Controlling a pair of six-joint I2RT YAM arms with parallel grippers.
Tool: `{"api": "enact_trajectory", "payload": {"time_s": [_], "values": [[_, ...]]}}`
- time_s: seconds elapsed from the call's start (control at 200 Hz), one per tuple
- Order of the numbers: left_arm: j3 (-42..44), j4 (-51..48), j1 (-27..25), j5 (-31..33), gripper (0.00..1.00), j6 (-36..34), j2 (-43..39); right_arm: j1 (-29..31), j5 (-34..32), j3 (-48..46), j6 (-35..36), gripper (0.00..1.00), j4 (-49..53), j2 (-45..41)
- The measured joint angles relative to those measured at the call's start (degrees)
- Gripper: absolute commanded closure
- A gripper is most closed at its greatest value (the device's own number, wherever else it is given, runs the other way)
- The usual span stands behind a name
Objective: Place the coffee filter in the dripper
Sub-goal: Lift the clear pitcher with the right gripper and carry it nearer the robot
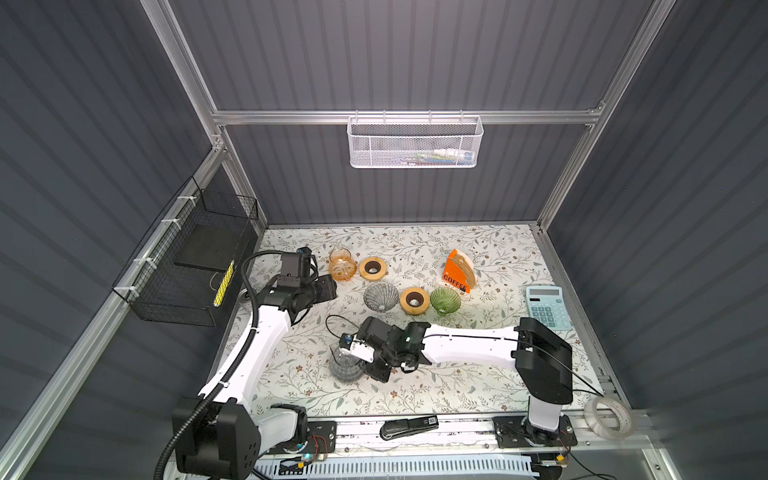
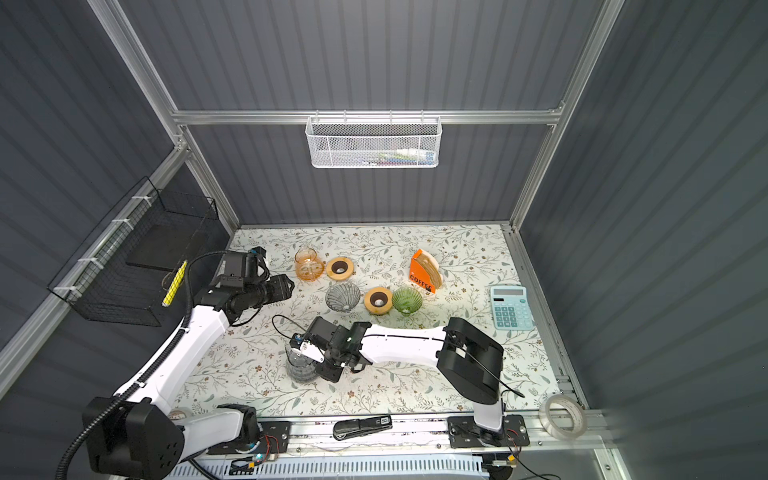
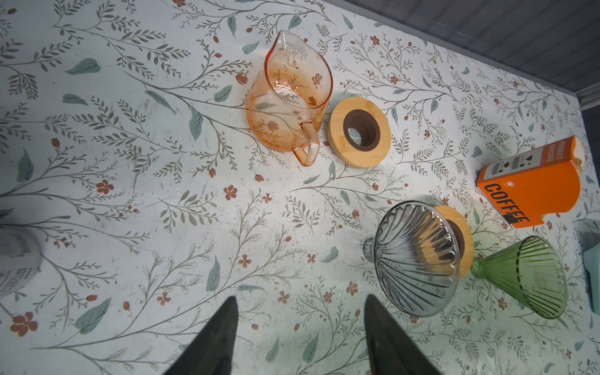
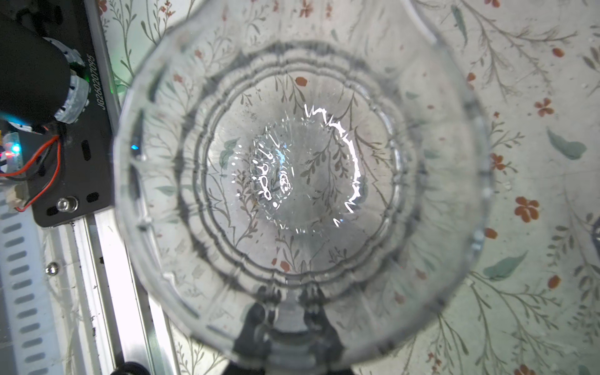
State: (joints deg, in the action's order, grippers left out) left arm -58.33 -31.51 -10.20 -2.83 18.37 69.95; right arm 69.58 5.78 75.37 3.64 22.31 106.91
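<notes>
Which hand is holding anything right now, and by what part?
The right hand grips the clear glass carafe at its edge, apparently by the handle. The left hand is open and empty.

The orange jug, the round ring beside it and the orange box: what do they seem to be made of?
The orange jug looks like glossy tinted glass: the tablecloth shows through it. The ring looks like pale, matte wood or bamboo with fine grain; its dark inner collar may be rubber. The orange box looks like smooth printed cardboard, with folded edges.
</notes>
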Motion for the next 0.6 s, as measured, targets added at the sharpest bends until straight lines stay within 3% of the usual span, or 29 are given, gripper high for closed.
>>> {"api": "enact_trajectory", "payload": {"time_s": [0.6], "values": [[0.0,-0.42,0.0,0.24,0.38,-0.17,0.0,1.68,-3.28,2.6,1.73,0.99,3.06,2.38]]}}
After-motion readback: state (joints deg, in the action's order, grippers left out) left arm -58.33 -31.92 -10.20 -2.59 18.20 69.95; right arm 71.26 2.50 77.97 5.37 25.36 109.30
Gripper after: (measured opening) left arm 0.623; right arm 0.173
